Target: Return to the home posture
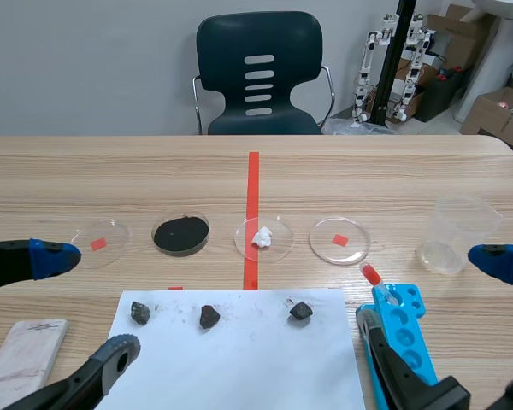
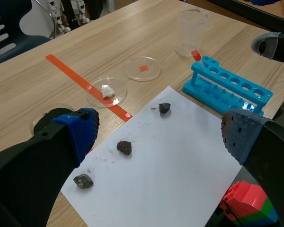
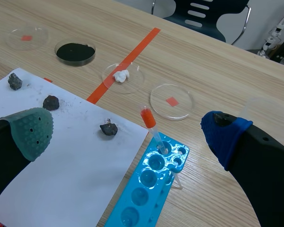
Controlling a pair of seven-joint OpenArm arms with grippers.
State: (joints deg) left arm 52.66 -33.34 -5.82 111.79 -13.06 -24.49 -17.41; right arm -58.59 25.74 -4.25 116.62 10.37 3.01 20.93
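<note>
Scene view: left fingers (image 1: 51, 256) and right fingers (image 1: 496, 259) hang high over the counter (image 1: 342, 184), flanking the paper (image 1: 239, 367), spread wide, holding nothing. Home posture looks nearly reached; next only small settling.

Pale wood-grain table (image 1: 111, 179), split down the middle by an orange-red tape line (image 1: 253, 184). Carries four clear round dishes in a row across the middle: a left-end dish (image 1: 111, 226) over a red tape square, a black-powder dish (image 1: 182, 215), a white-lump dish (image 1: 278, 248) sitting on the tape line, and a fourth dish (image 1: 329, 248) over another red square. Holds a clear plastic cup (image 1: 462, 232) to the right of that row. Nearer the robot, bears a white paper sheet (image 1: 239, 359), a blue tube rack (image 1: 408, 325) just beside the sheet's right edge, and a pale grey block (image 1: 24, 354) off its left corner.
</note>
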